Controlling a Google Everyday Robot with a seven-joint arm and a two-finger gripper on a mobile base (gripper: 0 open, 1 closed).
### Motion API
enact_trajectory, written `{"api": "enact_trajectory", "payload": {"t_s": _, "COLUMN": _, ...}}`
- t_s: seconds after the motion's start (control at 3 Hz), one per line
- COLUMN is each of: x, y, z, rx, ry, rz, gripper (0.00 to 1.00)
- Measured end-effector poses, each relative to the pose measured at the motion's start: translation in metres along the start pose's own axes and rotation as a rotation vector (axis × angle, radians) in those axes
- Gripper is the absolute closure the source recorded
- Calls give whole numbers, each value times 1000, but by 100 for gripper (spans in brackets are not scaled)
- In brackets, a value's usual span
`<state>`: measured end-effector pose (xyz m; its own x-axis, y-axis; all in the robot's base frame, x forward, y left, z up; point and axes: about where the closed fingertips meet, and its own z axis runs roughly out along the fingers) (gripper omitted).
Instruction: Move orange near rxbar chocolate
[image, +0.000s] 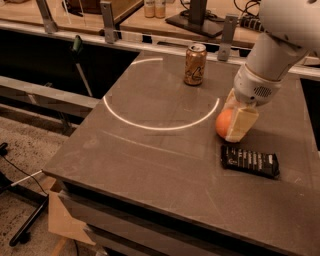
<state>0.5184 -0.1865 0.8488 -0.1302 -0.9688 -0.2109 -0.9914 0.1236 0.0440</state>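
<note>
1. A dark grey, flat rectangular tabletop (150, 170) is seen beneath all the things, with its front edge nearest the camera.
2. The rxbar chocolate (250, 161), a flat black rectangular wrapper with rows of white lettering, is laid flat toward the near right part of the tabletop.
3. Just behind its left end, the smooth round orange (223, 123) is found close to the bar but apart from it. Whether it rests on the surface cannot be told.
4. The orange is being released by the gripper (231, 131), whose pale yellow fingers (243, 122) are opening about the fruit, one covering its right side.
5. The white cylindrical arm (272, 60) is seen rising from the gripper to the upper right.
6. A thin bright ring of light (160, 127) is cast on the middle of the tabletop.
7. A gold-brown drink can (195, 64) is stood upright near the far edge, well apart from the orange.
</note>
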Motion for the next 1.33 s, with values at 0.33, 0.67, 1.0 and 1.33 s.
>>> {"api": "enact_trajectory", "payload": {"t_s": 0.33, "x": -1, "y": 1, "z": 1, "rx": -4, "ry": -2, "rz": 1, "gripper": 28}}
{"api": "enact_trajectory", "payload": {"t_s": 0.67, "x": -3, "y": 6, "z": 7, "rx": -16, "ry": -8, "rz": 3, "gripper": 5}}
{"api": "enact_trajectory", "payload": {"t_s": 1.0, "x": -7, "y": 11, "z": 11, "rx": -26, "ry": -12, "rz": 1, "gripper": 0}}
{"api": "enact_trajectory", "payload": {"t_s": 1.33, "x": -7, "y": 11, "z": 11, "rx": -26, "ry": -12, "rz": 0, "gripper": 0}}
